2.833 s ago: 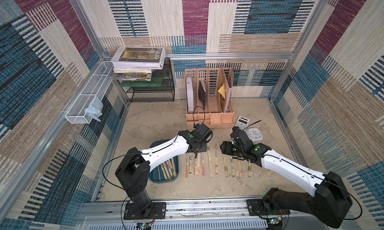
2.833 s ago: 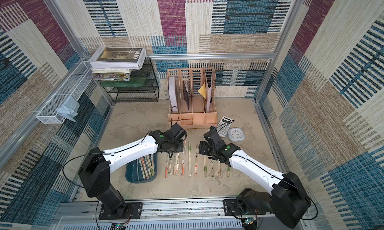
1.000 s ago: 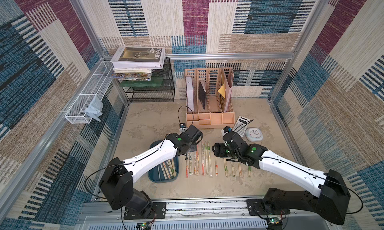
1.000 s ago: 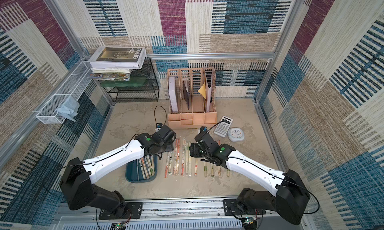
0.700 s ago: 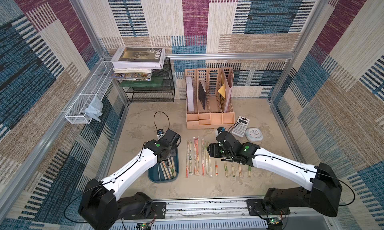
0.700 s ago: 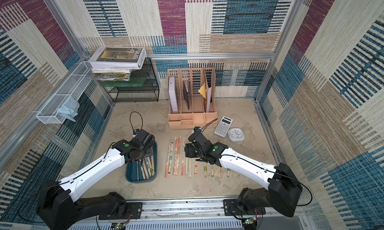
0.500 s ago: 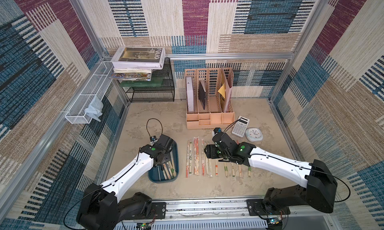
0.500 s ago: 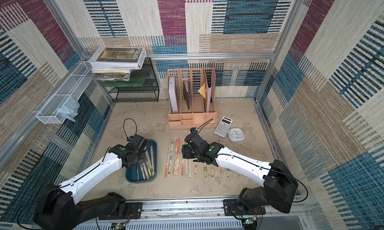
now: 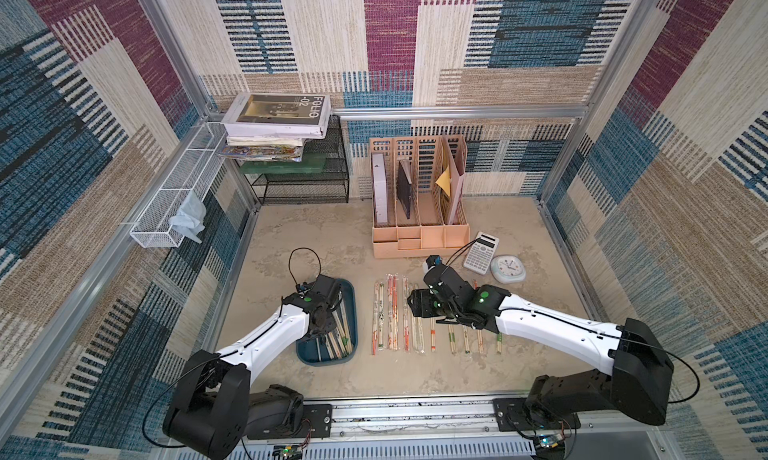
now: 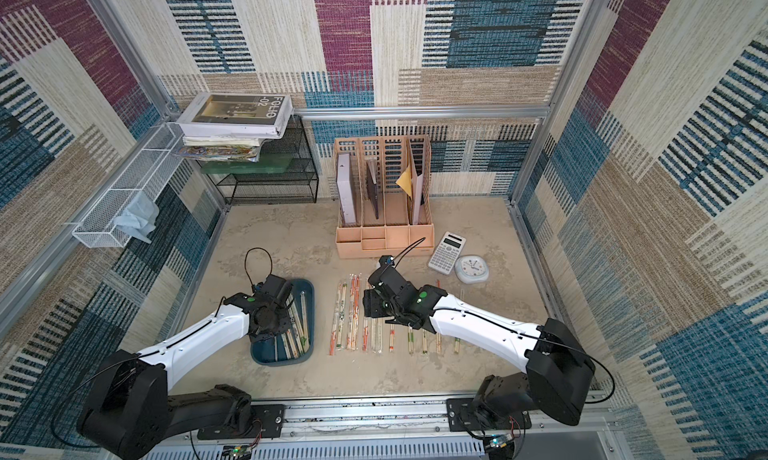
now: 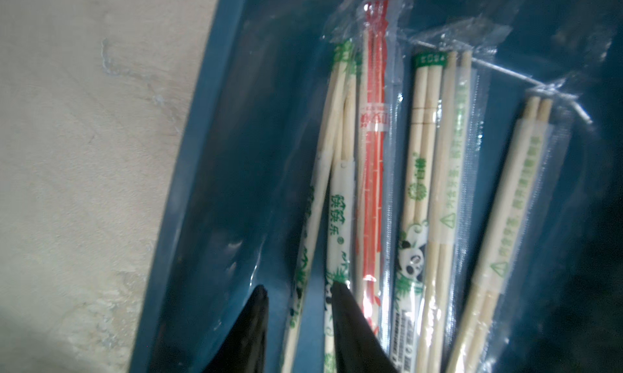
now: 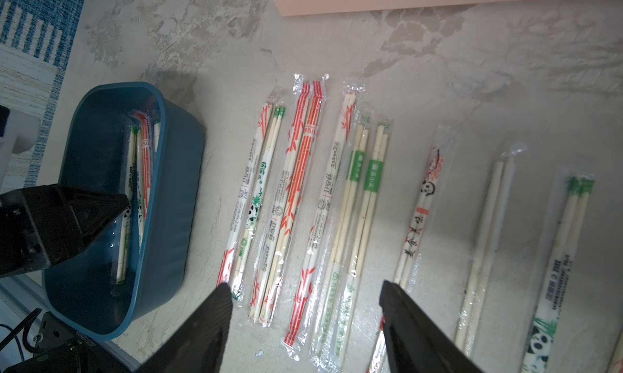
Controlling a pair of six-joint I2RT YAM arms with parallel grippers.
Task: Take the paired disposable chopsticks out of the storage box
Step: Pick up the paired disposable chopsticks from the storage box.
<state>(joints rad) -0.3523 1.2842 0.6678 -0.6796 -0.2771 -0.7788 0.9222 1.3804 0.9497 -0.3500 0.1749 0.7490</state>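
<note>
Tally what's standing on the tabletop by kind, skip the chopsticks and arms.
storage box: 1
file organiser: 1
wire-mesh rack: 1
calculator: 1
clock: 1
Total: 5

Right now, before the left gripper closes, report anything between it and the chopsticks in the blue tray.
Nothing visible does. The left gripper is inside the storage box, jaws either side of a green-printed pair. One finger lies over the neighbouring sleeve, which could get caught too.
</note>
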